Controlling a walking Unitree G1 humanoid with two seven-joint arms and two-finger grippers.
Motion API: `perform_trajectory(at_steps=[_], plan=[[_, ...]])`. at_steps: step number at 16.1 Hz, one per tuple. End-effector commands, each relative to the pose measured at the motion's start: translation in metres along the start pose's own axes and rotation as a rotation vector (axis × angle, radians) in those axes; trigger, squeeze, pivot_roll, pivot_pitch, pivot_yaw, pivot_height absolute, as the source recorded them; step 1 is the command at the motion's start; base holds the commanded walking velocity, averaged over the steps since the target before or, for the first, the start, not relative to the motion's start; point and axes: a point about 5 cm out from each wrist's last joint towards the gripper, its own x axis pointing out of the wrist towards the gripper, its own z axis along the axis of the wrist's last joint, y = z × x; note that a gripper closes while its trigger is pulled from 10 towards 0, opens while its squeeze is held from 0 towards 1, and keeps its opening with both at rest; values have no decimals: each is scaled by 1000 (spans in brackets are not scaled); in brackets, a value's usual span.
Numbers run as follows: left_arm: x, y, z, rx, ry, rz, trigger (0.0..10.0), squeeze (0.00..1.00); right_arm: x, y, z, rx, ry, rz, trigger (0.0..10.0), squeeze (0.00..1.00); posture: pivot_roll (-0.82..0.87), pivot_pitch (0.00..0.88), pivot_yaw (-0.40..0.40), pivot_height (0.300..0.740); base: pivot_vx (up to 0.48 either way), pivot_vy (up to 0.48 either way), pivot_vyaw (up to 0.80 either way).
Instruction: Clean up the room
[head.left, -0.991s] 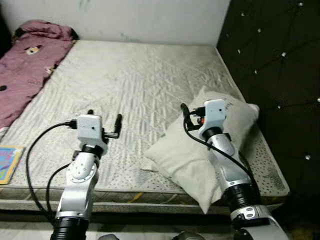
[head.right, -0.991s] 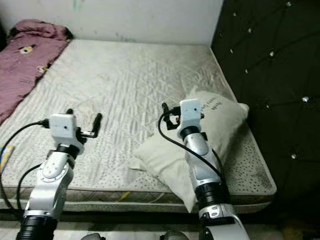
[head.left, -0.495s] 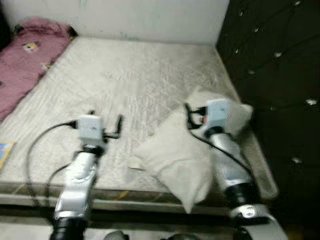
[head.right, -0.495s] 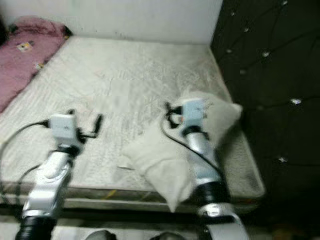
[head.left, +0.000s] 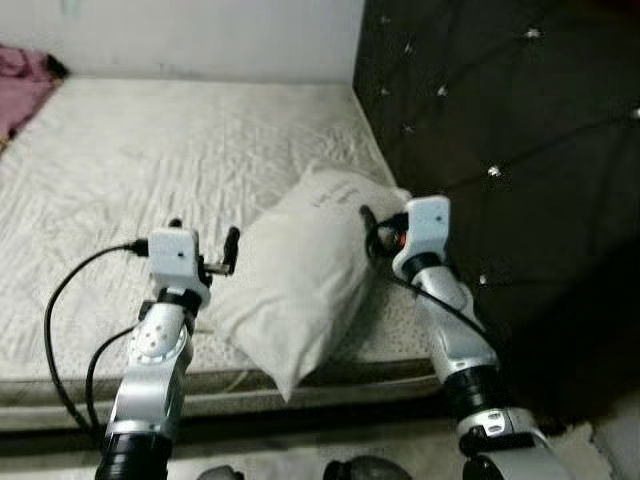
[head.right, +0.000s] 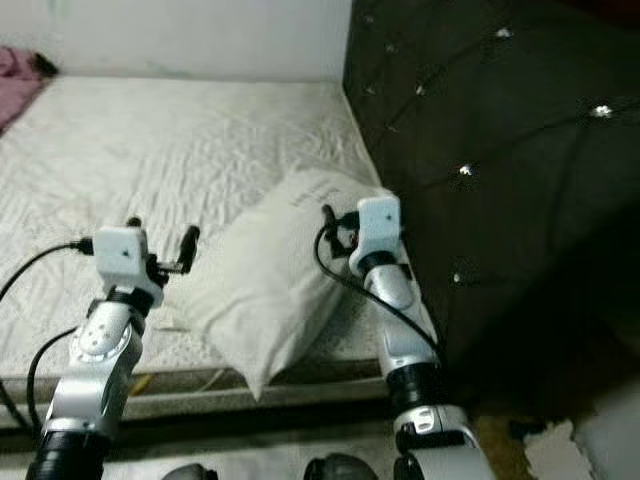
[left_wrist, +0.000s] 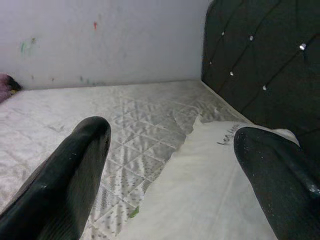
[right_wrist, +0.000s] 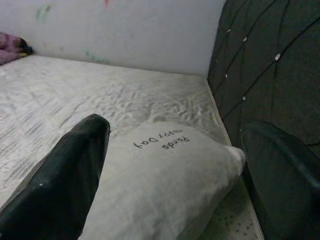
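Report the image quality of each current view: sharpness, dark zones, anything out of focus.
Left and right eye views: mildly soft, evenly lit mattress, pillow readable; the tufted headboard and the floor beneath it sink into deep shadow. Left wrist view: near black fingers blurred, mattress quilting crisp. Right wrist view: fingers blurred, pillow print legible.

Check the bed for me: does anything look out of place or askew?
The white pillow lies skewed near the mattress front edge, one corner hanging over it, rather than squared against the black tufted headboard. The mattress is bare, with no sheet. The left gripper and right gripper flank the pillow, both open.
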Motion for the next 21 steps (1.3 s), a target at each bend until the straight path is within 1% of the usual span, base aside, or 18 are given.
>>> perform_trajectory(at_steps=[1, 3, 4, 5, 6, 7, 8, 9, 11, 12, 14, 15, 16, 18, 21], plan=[[1, 8, 6, 23, -32, 45, 10000, 0, 1, -2, 4, -4, -11, -5, 10000, 0, -83, 0, -29, 740, 0, 0, 0], [0, 17, 2, 17, -3, 103, 10000, 0, 1, -3, 6, 1, -18, -12, 10000, 0, -82, 0, -26, 740, 0, 0, 0], [-2, 20, 1, 37, 12, 127, 10000, 0, 2, -3, 9, 9, -27, -18, 10000, 0, -83, 0, -22, 740, 0, 0, 0], [-5, 23, 0, 98, 44, 188, 10000, 0, 1, -3, 11, 17, -35, -25, 10000, 0, -85, 0, -17, 740, 0, 0, 0], [-6, 22, 1, 103, 28, 177, 10000, 0, 0, -4, 11, 24, -36, -31, 10000, 0, -86, 0, -13, 740, 0, 0, 0], [-7, 19, 4, 77, -12, 124, 10000, 0, -1, -4, 12, 35, -37, -40, 10000, 0, -88, 0, -9, 740, 0, 0, 0], [-9, 19, 5, 51, -25, 123, 10000, 0, -2, -6, 13, 48, -39, -51, 10000, 0, -91, 0, -3, 740, 0, 0, 0], [-10, 18, 5, 46, -23, 133, 10000, 0, -3, -7, 14, 62, -43, -61, 10000, 0, -97, 0, 3, 740, 0, 0, 0], [-12, 11, 6, 21, -24, 104, 10000, 0, -7, -8, 16, 83, -51, -73, 10000, 0, -103, 0, 11, 740, 0, 0, 0], [-13, 9, 7, 34, -19, 110, 10000, 0, -10, -9, 17, 90, -50, -78, 10000, 0, -102, 0, 10, 740, 0, 0, 0], [-15, 5, 7, 28, -16, 85, 10000, 0, -13, -10, 17, 108, -36, -85, 10000, 0, -99, 0, 8, 740, 0, 0, 0], [-16, 2, 6, 27, 0, 65, 10000, 0, -17, -11, 17, 108, -32, -87, 10000, 0, -97, 0, 10, 740, 0, 0, -800], [-17, 0, 5, 5, 6, 44, 10000, 0, -19, -11, 17, 109, -29, -85, 10000, 0, -98, 0, 10, 740, 0, 0, -800], [-18, -1, 5, -25, 15, 36, 10000, 0, -21, -10, 17, 107, -25, -82, 10000, 0, -100, 0, 13, 740, 0, 0, -800], [-18, 0, 7, -31, 4, 52, 10000, 0, -20, -9, 23, 114, -43, -75, 10000, 0, -100, 0, 9, 740, 0, 0, 0]])
